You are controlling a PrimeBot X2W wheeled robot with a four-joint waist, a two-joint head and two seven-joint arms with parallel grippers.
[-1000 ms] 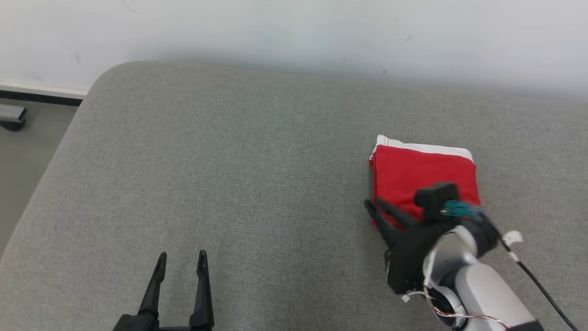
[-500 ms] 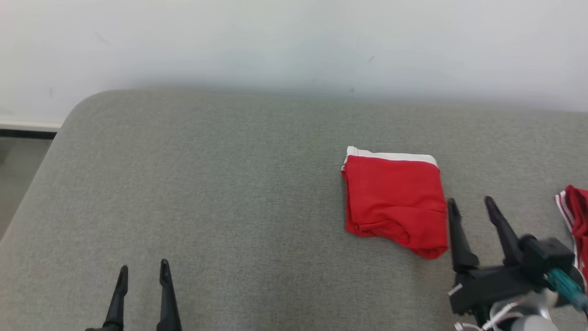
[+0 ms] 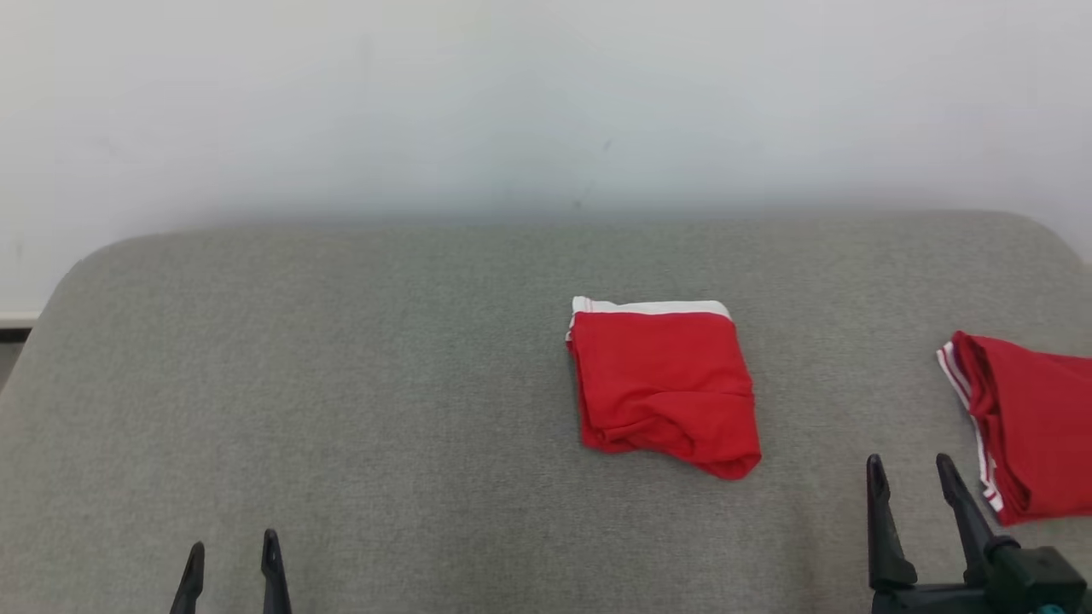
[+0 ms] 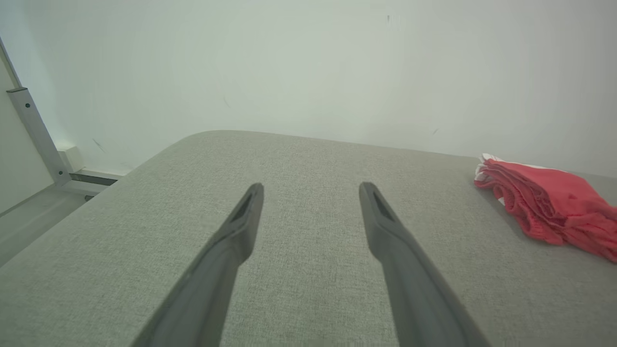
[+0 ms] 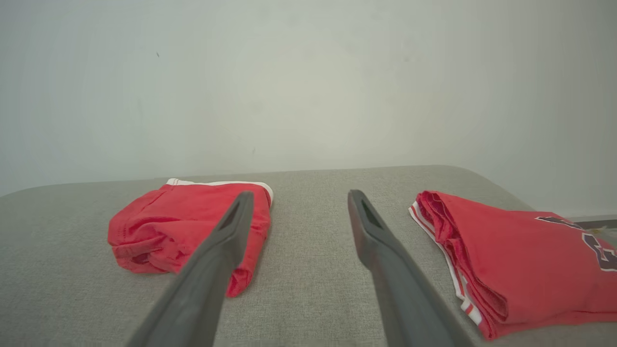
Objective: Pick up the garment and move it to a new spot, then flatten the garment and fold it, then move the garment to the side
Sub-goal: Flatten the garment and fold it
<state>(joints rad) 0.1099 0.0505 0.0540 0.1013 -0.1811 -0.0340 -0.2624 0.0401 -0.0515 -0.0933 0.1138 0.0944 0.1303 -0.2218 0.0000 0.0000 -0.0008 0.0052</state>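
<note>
From the head view, the garment (image 3: pixel 661 384) lies folded into a compact red rectangle with a white band (image 3: pixel 653 306) along its far edge. It sits a little right of centre on the grey cushion (image 3: pixel 341 384), well apart from both arms. The left gripper (image 3: pixel 234 541) shows at the lower left and the right gripper (image 3: pixel 908 460) at the lower right, each with its fingers spread and nothing between them. A second red piece, a jersey (image 3: pixel 1024 418), lies just beside the right gripper at the frame's edge. In the left wrist view the two dark fingers stand wide apart over bare cushion, and the garment shows off to the right as a low stack of soft layers. In the right wrist view the fingers are likewise parted and empty. The garment rests beyond the left finger and the jersey, with dark lettering, beyond the right one. The near edge of the fold looks loose and rumpled, so the cloth is probably light, limp and not slippery, and it would sag and spill open if pinched by a single layer. The safer hold, in my judgement, is across the whole thickness at a folded edge — all layers caught together — or a low scoop under the stack.
</note>
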